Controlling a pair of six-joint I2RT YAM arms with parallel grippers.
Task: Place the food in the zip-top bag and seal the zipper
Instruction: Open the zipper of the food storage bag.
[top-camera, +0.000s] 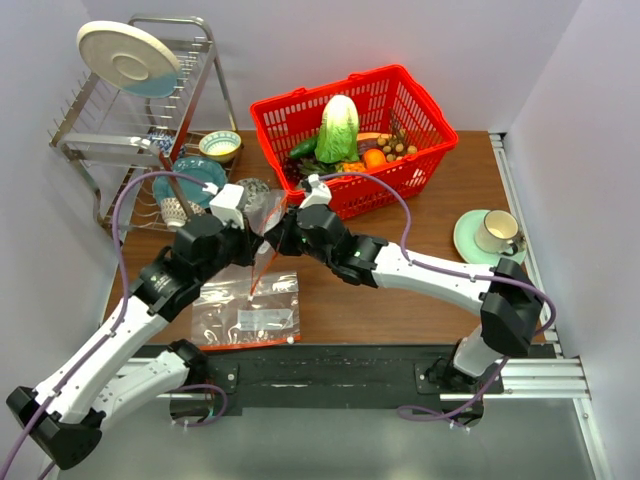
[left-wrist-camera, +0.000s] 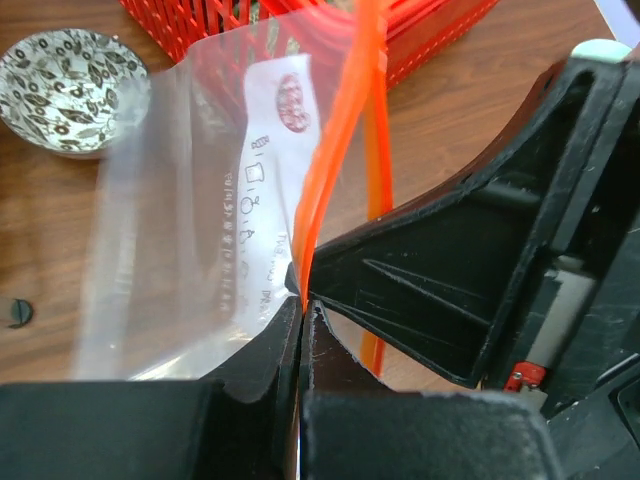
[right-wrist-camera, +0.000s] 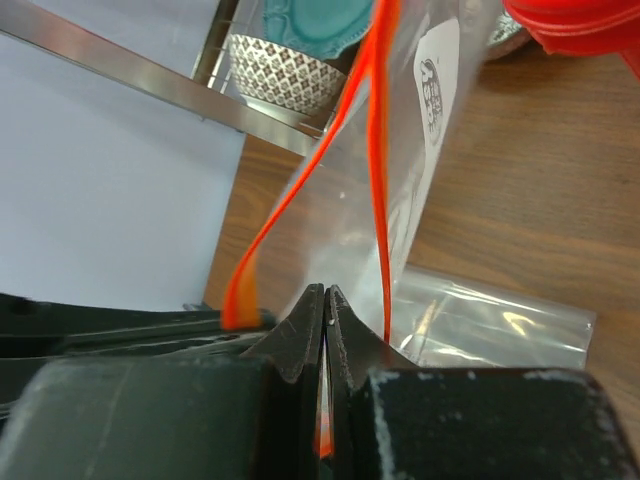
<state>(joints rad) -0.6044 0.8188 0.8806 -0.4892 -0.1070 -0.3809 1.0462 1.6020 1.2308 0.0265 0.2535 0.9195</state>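
My left gripper (left-wrist-camera: 302, 300) is pinched tight on the bag (left-wrist-camera: 190, 190) right at its zipper (left-wrist-camera: 335, 150). My right gripper (right-wrist-camera: 325, 296) is clamped on the same orange mouth edge from the other side, the two sets of fingertips almost nose to nose. I can't tell whether each holds its own lip. Between them the bag hangs lifted over the left-middle of the tabletop (top-camera: 450, 220), its two orange strips parted a little in both wrist views, with no food inside it. A spare bag (top-camera: 250, 312) lies flat below, by the near edge. The cabbage (top-camera: 338, 128), cucumber (top-camera: 303, 148) and nuts (top-camera: 402, 148) all sit in the basket (top-camera: 395, 185) at the far edge, just beyond my grippers. I judge this to be the opening step: mouth gripped, not yet spread, no food moved. Next I need to draw the lips apart without losing the slippery film. Then one side must stay held while the other arm frees itself for the basket.
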